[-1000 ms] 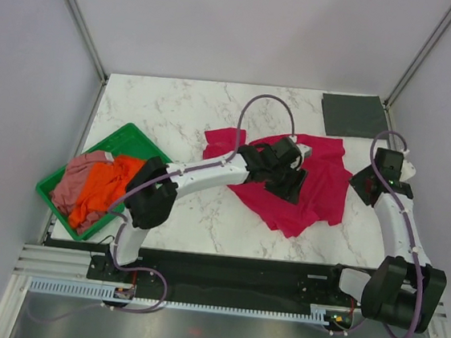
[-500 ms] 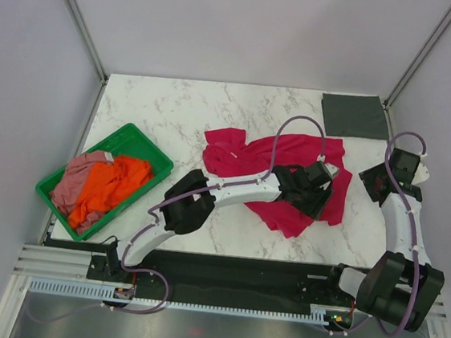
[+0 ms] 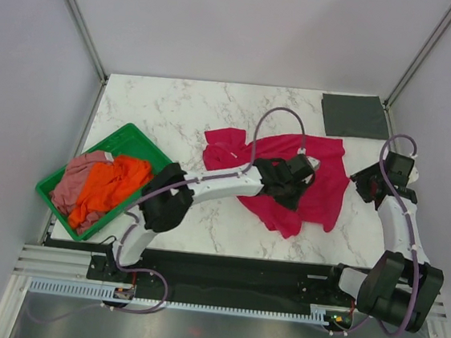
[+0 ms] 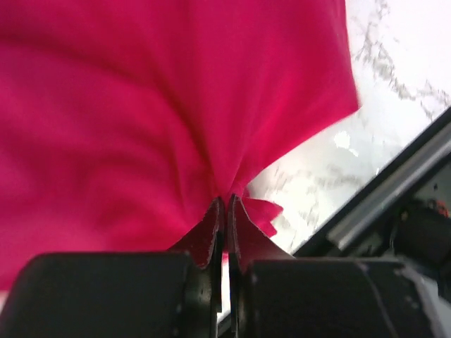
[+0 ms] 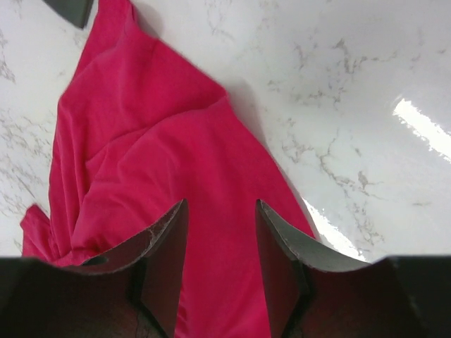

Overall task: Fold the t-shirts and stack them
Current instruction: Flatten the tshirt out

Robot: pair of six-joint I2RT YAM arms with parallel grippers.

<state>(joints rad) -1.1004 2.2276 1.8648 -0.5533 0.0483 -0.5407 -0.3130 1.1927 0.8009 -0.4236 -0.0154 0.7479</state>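
**Red tee pinched at one point, other side unheld**

Risks, as judged from here:
- The left fingers [image 4: 218, 220] are pressed together on only a small bunch of the crimson-red t-shirt [image 3: 324, 191]. Creases fan out from that nip. A hard pull could strip the cloth out, or lift a peak instead of a clean edge.
- The right fingers [image 5: 173, 220] are spread, with nothing gripped. With no second anchor, any drag by the left arm would likely slide the whole shirt and add wrinkles rather than flatten it.
- In the overhead view the left forearm lies across the middle of the shirt. A sweep could catch the cloth under it.
- The shirt's lower tip points toward the near edge of the worktop [image 3: 175, 107]. Pulling that way risks cloth hanging over the rail.

Positions:
- The red tee is spread and rumpled at centre right of the overhead frame, not yet folded.
- The left nip sits mid-shirt, toward its right half. In the wrist view, cloth fills the upper left of the frame.
- The right fingers hover over the shirt's right margin, red showing in the gap. I cannot tell if they touch it.
- The dark grey t-shirt [image 3: 352, 115] lies folded at upper right, well apart.
- The orange t-shirt [image 3: 115, 182] and pink t-shirt [image 3: 75, 181] are heaped in the green tray [image 3: 144, 138] at left.
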